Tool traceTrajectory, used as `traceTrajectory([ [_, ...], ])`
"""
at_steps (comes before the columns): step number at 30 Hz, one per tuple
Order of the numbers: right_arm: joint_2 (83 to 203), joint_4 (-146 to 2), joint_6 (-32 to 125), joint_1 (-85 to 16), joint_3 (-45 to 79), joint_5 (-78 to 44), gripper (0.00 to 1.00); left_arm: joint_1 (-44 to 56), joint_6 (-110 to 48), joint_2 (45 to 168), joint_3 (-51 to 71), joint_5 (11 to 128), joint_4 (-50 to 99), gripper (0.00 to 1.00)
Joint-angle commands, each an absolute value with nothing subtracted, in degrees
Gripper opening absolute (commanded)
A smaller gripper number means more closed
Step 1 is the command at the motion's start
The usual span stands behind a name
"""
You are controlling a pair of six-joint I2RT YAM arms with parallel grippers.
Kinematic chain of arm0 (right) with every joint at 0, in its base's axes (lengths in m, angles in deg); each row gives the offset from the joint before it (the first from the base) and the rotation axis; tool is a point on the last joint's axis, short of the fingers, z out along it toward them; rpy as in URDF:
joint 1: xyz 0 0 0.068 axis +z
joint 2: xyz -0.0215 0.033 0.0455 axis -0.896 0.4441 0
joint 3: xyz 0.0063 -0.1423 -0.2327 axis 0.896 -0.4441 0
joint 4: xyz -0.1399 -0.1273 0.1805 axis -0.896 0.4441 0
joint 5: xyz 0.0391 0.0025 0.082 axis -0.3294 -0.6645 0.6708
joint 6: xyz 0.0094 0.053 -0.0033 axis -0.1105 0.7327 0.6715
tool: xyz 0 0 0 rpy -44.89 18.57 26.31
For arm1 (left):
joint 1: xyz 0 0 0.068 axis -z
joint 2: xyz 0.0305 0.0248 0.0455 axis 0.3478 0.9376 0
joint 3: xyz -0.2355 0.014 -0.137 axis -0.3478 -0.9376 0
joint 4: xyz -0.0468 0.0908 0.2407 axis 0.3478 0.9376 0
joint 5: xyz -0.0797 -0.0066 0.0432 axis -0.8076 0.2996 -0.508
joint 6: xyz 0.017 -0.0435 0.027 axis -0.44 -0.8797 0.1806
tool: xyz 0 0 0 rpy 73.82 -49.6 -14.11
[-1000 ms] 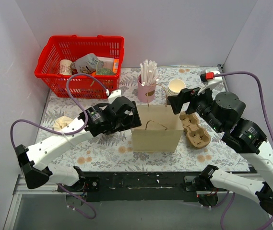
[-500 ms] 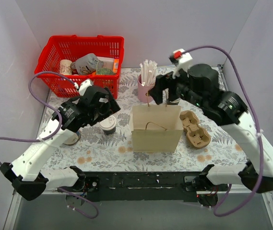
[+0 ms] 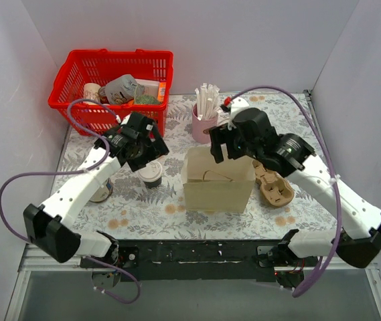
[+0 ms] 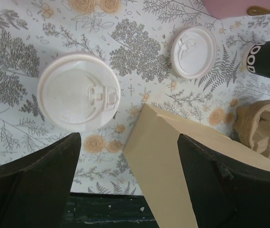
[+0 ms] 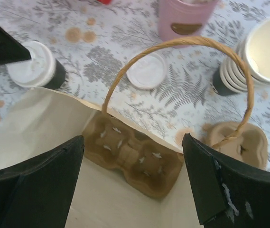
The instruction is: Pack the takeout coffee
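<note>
- Overhead view: takeout coffee (image 3: 152, 172), 1 dark cup with a white lid, upright on the table (image 3: 130, 207), just left of the paper bag (image 3: 218, 184). Left gripper (image 3: 148, 155) hangs just above and behind it, the nearer of the 2; right gripper (image 3: 222, 152) sits over the bag mouth.
- Left wrist view: jaws spread, empty. Lid lies toward the left finger, off centre; cup axis vertical.
- Right wrist view: jaws wide, holding nothing. Cup carrier (image 5: 132, 159) in the bag bottom; coffee outside, far left.
</note>
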State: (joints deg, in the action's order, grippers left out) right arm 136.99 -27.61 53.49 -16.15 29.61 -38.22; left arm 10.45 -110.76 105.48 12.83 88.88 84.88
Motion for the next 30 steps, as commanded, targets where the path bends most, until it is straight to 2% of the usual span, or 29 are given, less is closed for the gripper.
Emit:
traceTrajectory([
  [1, 126.16, -32.16, 55.67, -16.17, 22.22, -51.81, 0.92, 10.23, -108.24, 112.37, 17.41, 89.76, 85.67, 0.79],
  [9, 115.34, -36.91, 57.07, -16.26, 12.18, -60.09, 0.92, 10.32, -106.48, 118.27, 17.95, 90.46, 86.38, 0.62],
  [13, 113.14, -40.77, 54.71, -16.17, 10.52, -56.17, 0.92, 10.32, -106.4, 119.24, 17.77, 90.38, 85.77, 0.54],
  [22, 111.47, -47.89, 51.01, -16.26, 9.9, -45.34, 0.92, 10.32, -105.78, 121.26, 18.03, 90.82, 84.1, 0.51],
  [30, 105.76, -57.74, 49.6, -16.26, 1.37, -40.67, 0.91, 11.37, -105.78, 122.84, 18.03, 92.04, 84.97, 0.44],
])
